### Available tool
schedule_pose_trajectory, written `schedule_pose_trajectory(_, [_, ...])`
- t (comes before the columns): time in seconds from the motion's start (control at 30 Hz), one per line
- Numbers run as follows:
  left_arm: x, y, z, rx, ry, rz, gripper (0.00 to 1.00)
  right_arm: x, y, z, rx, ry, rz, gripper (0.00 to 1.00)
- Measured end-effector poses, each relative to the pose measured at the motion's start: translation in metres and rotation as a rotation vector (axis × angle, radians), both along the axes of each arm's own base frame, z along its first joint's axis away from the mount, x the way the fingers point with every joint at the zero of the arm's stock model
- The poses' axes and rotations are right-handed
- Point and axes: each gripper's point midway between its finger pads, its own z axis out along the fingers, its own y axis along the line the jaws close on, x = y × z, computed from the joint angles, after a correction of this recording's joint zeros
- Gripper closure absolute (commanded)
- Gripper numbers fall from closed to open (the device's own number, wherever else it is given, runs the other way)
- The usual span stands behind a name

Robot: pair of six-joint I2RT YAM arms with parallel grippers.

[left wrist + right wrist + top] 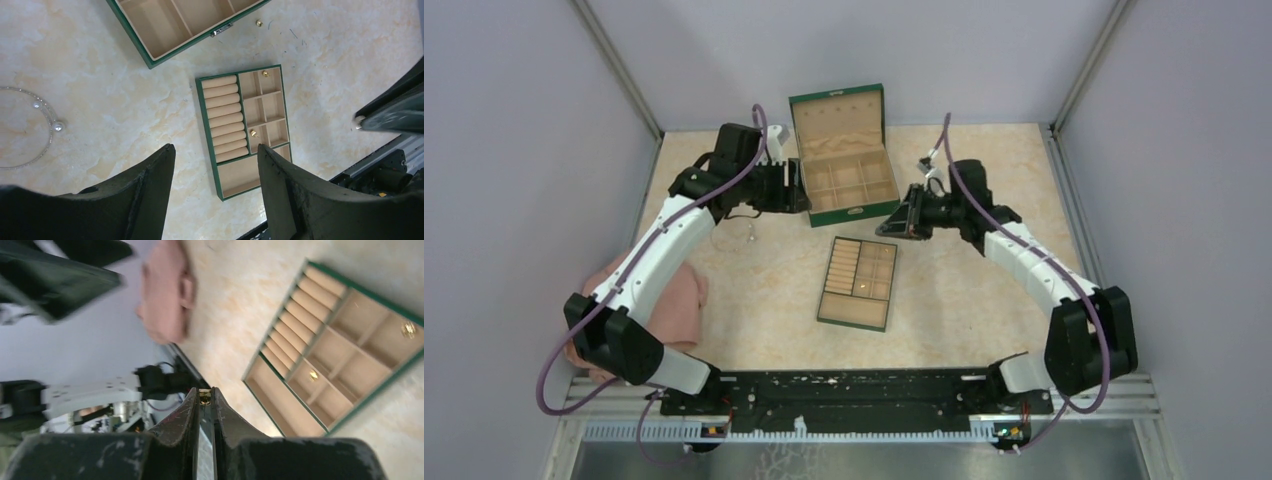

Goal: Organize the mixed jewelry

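left gripper (216, 152): we see the jaws standing wide apart with nothing between them, hanging above the counter (964, 320). In the overhead view it sits at upper left of centre, just beside the left wall of the green box (856, 212).
right gripper (204, 397): the jaws are almost together, pinching the held gold piece at their very tips. In the overhead view it is right of centre, just off the box's lower right corner.
held gold piece (204, 394): a tiny speck. We cannot tell its shape.
green box: lid raised, upper centre of the overhead view, beige compartments facing up.
divided tray (856, 312): flat on the counter at the centre of the overhead view, below the box and apart from it. It has a row of ring rolls along one side and square compartments along the other.
tray gold pieces (265, 73): we count two. One lies in the top compartment as the left wrist view shows the tray. The other (253, 133) lies lower down, in a compartment next to the rolls.
loose gold piece (259, 22): on bare counter at the top of the left wrist view, between the box front and the tray, nearer the box.
chain loop (58, 126): a thin silvery loop with two pearl-like beads, flat on the counter at the left edge of the left wrist view, well apart from the tray.
pink cloth (679, 300): bunched at the left edge of the overhead view, partly under the left arm.
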Motion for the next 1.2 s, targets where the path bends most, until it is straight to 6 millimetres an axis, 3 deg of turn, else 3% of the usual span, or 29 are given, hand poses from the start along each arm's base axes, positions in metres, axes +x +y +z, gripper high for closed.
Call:
schedule_pose_trajectory(0.03, [0.001, 0.001, 0.000, 0.001, 0.000, 0.012, 0.32, -0.002, -0.001, -0.024, -0.081, 0.046, -0.023, 0.91])
schedule_pose_trajectory(0.17, [0.003, 0.006, 0.001, 0.007, -0.002, 0.057, 0.31, -0.023, 0.014, -0.065, -0.244, 0.105, -0.018, 0.90])
schedule_pose_trajectory(0.6, [0.002, 0.011, -0.009, 0.009, 0.028, 0.111, 0.31, -0.051, 0.021, -0.150, -0.512, 0.182, 0.006, 0.90])
schedule_pose_trajectory(1.03, [0.000, 0.010, -0.015, 0.006, 0.042, 0.115, 0.31, -0.055, 0.021, -0.180, -0.592, 0.206, 0.038, 0.88])
schedule_pose_trajectory(1.2, [0.000, 0.010, -0.016, 0.001, 0.047, 0.119, 0.31, -0.052, 0.026, -0.179, -0.592, 0.196, 0.040, 0.86])
